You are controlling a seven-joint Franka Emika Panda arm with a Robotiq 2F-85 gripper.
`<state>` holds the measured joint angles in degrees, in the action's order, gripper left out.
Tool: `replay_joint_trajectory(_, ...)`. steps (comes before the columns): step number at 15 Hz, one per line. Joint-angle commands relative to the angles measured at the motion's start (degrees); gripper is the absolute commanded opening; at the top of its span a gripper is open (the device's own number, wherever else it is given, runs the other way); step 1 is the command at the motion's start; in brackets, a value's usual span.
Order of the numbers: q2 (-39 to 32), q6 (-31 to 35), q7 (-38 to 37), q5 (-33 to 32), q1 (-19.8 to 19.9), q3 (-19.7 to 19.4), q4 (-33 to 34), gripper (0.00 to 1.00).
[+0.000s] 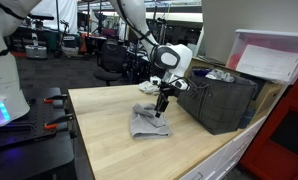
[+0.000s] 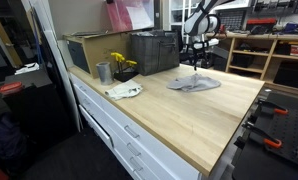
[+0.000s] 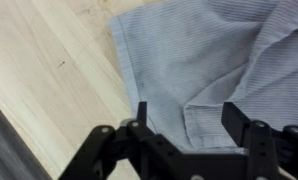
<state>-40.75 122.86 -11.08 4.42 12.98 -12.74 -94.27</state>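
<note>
One dark crate (image 1: 221, 100) beside grey cloth (image 1: 149, 123)

Surface: light wooden worktop (image 2: 189, 125)
Centre: grey cloth (image 2: 194, 83) — crumpled, lying on the wood
Rear edge: black crate (image 2: 154, 52), cardboard box (image 2: 87, 50)
In front of box: metal cup (image 2: 103, 72), white cloth (image 2: 124, 91) — just beside each other
</note>
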Motion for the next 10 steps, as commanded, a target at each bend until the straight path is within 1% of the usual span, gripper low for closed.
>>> replay_joint_trajectory(1,1.08,-2.63,-5.55,3.58,-0.61,1.65,0.77,1.00)
replay_joint_trajectory(7,-3.24,-1.60,-14.07,10.99,-0.51,2.87,1.02,1.00)
replay_joint_trajectory(10,-4.84,-0.64,-16.56,13.27,-0.40,2.37,1.09,1.00)
